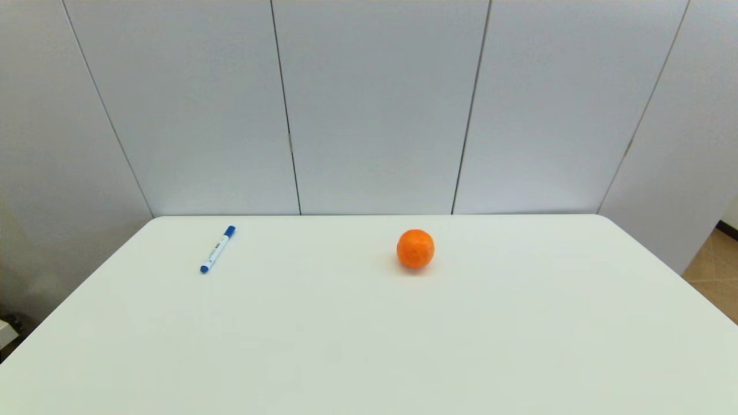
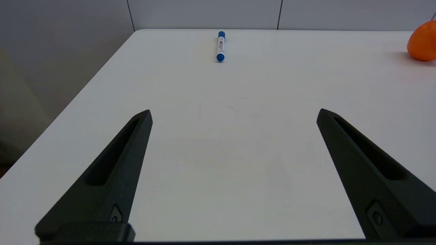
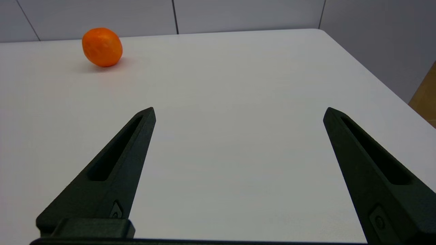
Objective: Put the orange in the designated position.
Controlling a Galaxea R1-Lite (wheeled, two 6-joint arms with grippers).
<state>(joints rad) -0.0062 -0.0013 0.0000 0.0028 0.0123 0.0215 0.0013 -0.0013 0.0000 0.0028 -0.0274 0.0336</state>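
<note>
Plainly, the orange (image 1: 415, 249) is round, bright, faintly dimpled — resting on the white table (image 1: 369, 346) toward its far edge, well apart from the marker pen (image 1: 217, 249). The left gripper (image 2: 234, 114) and right gripper (image 3: 239, 112) hang spread wide, empty — unseen from the head view.

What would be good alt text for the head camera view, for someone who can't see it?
A small orange sits on a white table, right of centre toward the far edge. A white marker pen with blue cap and blue end lies apart from it at the far left, angled. Pale wall panels stand behind; neither arm nor tool appears in this view.
</note>
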